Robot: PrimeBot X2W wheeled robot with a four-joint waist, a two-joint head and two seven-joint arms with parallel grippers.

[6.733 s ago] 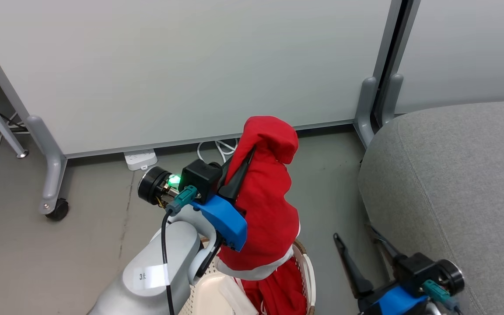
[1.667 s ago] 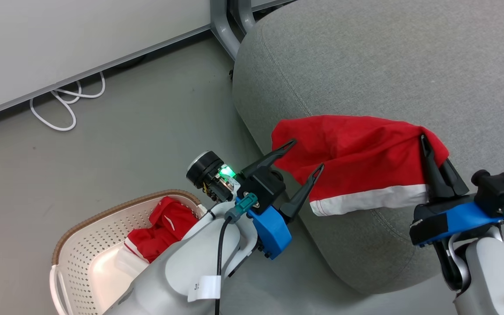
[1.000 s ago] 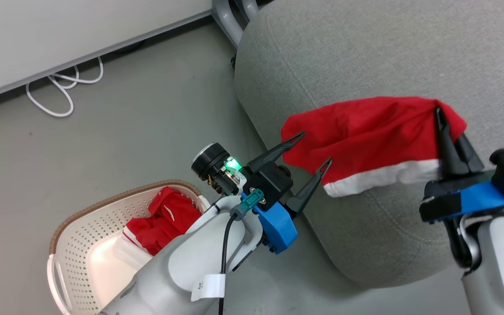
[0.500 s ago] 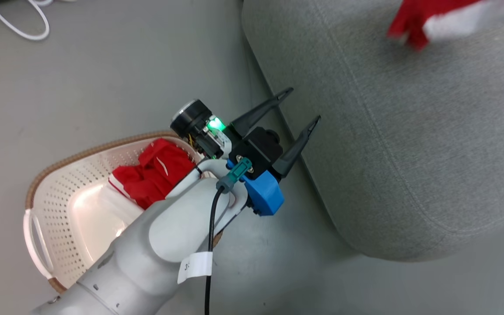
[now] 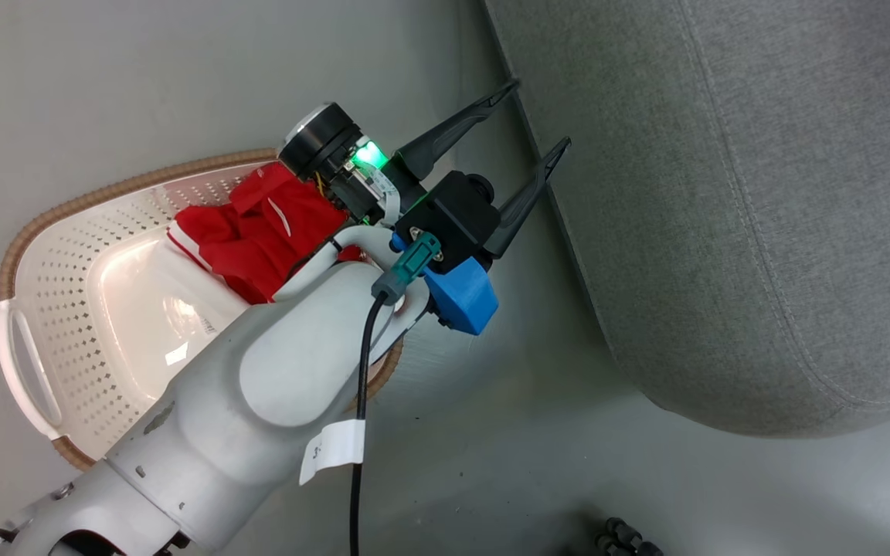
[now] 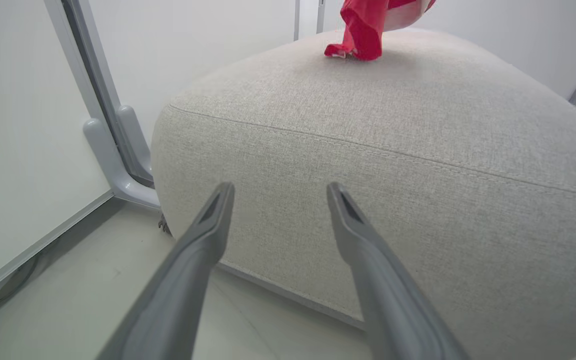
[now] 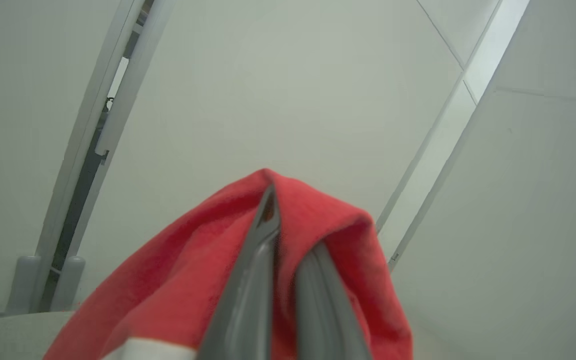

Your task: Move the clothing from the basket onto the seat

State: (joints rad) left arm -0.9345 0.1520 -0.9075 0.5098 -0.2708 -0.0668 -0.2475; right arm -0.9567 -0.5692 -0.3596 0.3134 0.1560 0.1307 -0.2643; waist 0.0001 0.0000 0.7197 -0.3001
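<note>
The right gripper (image 7: 290, 235) has its two long dark fingers pressed together, pinching a fold of a soft bright red garment (image 7: 178, 270) with a white band. The cloth drapes over both fingers and hangs down on either side of them. Beyond the fingertips stand pale wall panels (image 7: 288, 90).

The left gripper (image 5: 539, 112) is spread wide and holds nothing. Its fingers point at the rounded side of the large grey fabric-upholstered seat (image 5: 762, 193), close to it but apart from it, above the grey floor (image 5: 144, 77). In the left wrist view the stitched seam of the seat (image 6: 368, 115) runs across just past the left gripper (image 6: 280, 187). Far beyond it the red garment (image 6: 363, 30) hangs down over the top of the cushion. Its lower tip seems to touch the fabric, though it is too far off to be sure. To the left of the fingers stands a white partition (image 6: 18, 125) on a grey foot.

Behind the left wrist, partly under its pale forearm, sits a cream-white perforated plastic basket (image 5: 51, 286) with a brown woven-look rim. A second red garment (image 5: 259, 232) with white stripe trim lies bunched against its wall nearest the gripper.
</note>
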